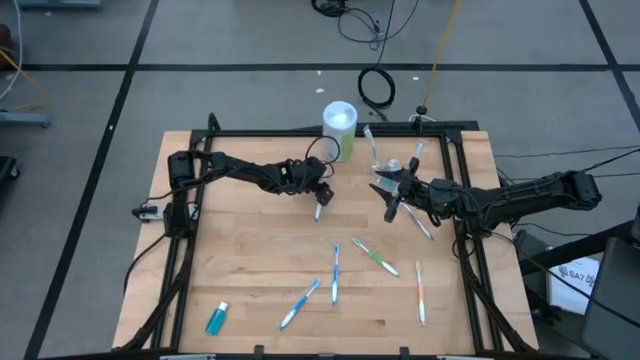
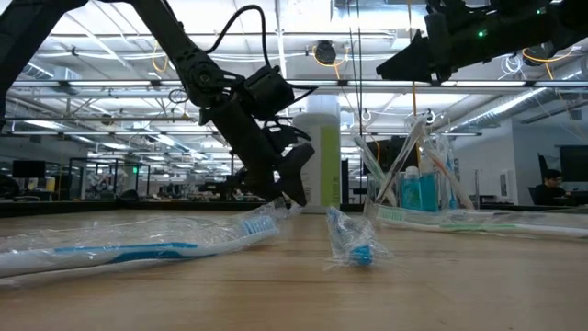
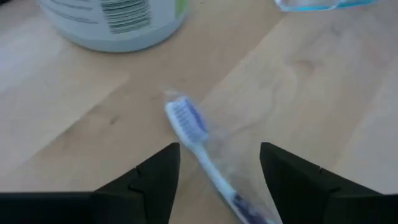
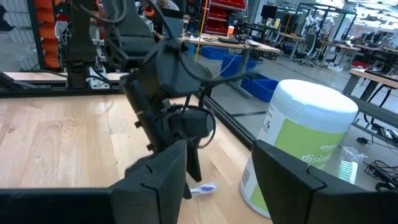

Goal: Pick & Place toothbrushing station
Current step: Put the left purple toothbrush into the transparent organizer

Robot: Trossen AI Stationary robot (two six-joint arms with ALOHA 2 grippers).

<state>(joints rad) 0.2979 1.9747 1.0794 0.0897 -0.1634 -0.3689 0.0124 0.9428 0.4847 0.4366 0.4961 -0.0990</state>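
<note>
A blue-and-white toothbrush in clear wrap lies flat on the wooden table, in front of a white-and-green canister. My left gripper is open just above it, one finger on either side of its handle, and I see no touch; it also shows in the high view. The clear cup stands at the far edge, with several toothbrushes and teal tubes upright in it. My right gripper is open and empty, raised above the table next to the cup.
Several wrapped toothbrushes lie loose on the near half of the table, and one lies near the right arm. A teal tube lies at the near left. A black frame rims the table.
</note>
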